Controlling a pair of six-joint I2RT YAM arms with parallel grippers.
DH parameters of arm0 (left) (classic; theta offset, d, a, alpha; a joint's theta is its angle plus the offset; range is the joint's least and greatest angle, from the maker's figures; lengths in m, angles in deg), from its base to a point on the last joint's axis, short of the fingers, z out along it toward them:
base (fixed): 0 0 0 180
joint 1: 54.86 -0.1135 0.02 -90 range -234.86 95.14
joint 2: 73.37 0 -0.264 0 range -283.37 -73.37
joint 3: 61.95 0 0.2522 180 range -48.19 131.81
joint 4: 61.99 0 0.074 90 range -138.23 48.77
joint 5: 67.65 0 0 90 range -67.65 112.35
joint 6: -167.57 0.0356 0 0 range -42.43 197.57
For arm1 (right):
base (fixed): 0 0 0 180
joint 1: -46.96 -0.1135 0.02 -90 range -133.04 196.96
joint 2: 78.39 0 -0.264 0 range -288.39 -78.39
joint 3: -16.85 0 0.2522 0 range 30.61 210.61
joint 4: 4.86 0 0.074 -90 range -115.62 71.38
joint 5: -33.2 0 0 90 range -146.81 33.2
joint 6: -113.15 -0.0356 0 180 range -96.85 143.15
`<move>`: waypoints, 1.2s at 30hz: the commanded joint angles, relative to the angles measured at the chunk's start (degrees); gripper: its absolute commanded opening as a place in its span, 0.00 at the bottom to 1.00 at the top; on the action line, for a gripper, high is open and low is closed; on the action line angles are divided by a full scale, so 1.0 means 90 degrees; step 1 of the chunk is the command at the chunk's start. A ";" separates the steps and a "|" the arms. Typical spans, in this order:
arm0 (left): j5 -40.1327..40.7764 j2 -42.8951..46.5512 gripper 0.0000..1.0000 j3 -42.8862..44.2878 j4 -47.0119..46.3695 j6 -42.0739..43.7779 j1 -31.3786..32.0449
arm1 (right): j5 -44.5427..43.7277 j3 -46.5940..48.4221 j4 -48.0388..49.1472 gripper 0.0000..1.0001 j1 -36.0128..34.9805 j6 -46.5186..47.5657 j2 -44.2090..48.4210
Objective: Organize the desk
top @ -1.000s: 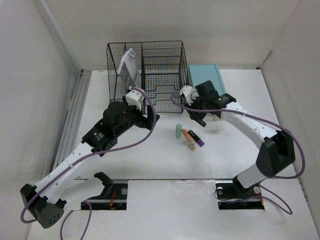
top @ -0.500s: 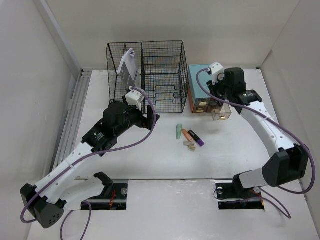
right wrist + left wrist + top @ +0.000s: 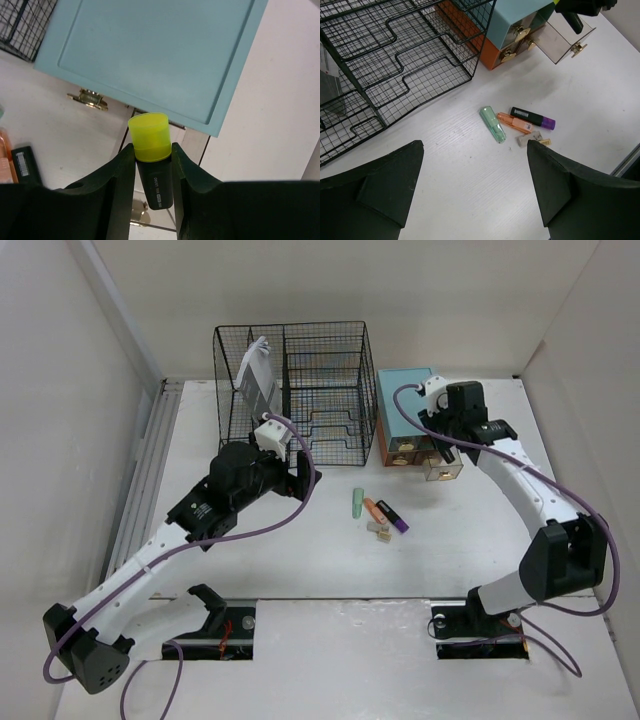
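The space is closed in by three plain white walls. A back wall [image 3: 330,290] is seen at the far side. A left wall [image 3: 60,440] is set at a slant on one side, and a right wall [image 3: 600,390] is set on the other. The desk [image 3: 300,560] is fitted between them (it is white too, so the whole place looks pale). A grey metal rail [image 3: 150,470] is laid along the desk's left edge, just beside the left wall. Everything is lit softly and evenly, and only faint grey shadows are cast on the white top.
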 commanded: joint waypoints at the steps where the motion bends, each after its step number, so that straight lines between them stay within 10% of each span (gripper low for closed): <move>1: -0.0097 0.0045 0.82 -0.0036 -0.0228 0.0024 0.0005 | -0.0149 -0.0058 -0.0119 0.10 0.0016 0.0072 0.0047; 6: -0.0097 0.0045 0.82 -0.0036 -0.0228 0.0024 0.0005 | -0.0149 -0.0127 -0.0460 0.18 0.0016 0.0072 0.0106; 12: -0.0097 0.0045 0.82 -0.0036 -0.0228 0.0024 0.0005 | -0.0070 -0.0185 -0.0471 0.65 0.0016 0.0140 0.0456; 16: -0.0097 0.0045 0.82 -0.0036 -0.0228 0.0024 0.0005 | 0.0182 -0.0185 -0.0334 0.65 -0.0130 0.0199 0.0769; 22: -0.0097 0.0045 0.82 -0.0036 -0.0228 0.0024 0.0005 | 0.1871 -0.0536 -0.0879 0.31 -0.0959 0.1087 0.1150; 36: -0.0155 0.0104 0.78 -0.0036 -0.0228 0.0024 0.0005 | 0.0469 -0.1201 -0.0656 0.33 -0.2377 0.0337 -0.0976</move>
